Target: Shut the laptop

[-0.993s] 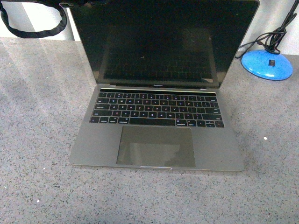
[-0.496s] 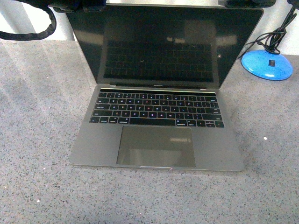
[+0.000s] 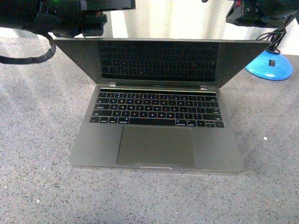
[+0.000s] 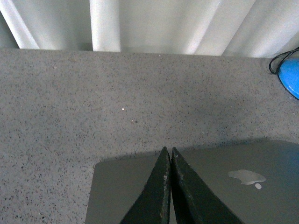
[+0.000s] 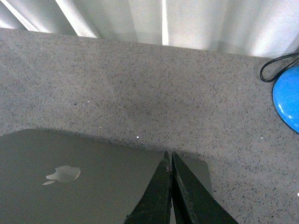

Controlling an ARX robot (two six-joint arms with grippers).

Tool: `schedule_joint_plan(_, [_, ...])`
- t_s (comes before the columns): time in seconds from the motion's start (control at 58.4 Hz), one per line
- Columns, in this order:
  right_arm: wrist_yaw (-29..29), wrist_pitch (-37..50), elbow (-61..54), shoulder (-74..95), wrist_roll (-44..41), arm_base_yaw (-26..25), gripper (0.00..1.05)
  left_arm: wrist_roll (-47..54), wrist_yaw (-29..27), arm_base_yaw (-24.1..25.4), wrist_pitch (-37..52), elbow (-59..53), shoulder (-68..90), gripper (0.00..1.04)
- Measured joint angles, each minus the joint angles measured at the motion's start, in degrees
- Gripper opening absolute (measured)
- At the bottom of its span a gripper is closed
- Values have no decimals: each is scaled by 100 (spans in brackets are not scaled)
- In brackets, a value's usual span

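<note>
The laptop [image 3: 156, 140] sits centred on the table [image 3: 37, 140], its lid [image 3: 159, 58] half lowered over the keyboard [image 3: 156, 109] with the free edge running left to right. The left gripper [image 4: 168, 154] and right gripper [image 5: 169, 156] are clenched and empty above the lid's outer face, one toward each side, equally placed to press down. The wrist views show that grey back and the logo [image 4: 246, 177]; only the front view shows the gap remaining to the keyboard.

in the front view the left arm [image 3: 51, 16] and right arm [image 3: 259, 11] are cut off by the top edge, and their fingertips are hidden behind the laptop [image 3: 159, 135] lid. the key legends are too small to read. the blue base [image 3: 275, 65] runs off the right edge only in the wrist views. both wrist views crop the lid. whether the pressed-together left gripper [image 4: 168, 151] or right gripper [image 5: 169, 155] touches it is unclear.
</note>
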Motion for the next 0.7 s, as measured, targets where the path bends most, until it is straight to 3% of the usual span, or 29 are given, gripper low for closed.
schedule_joint_plan(0.702, [-66,402,-1143,-308,761,151,1,-380,-28,105,-223,-326,4,4])
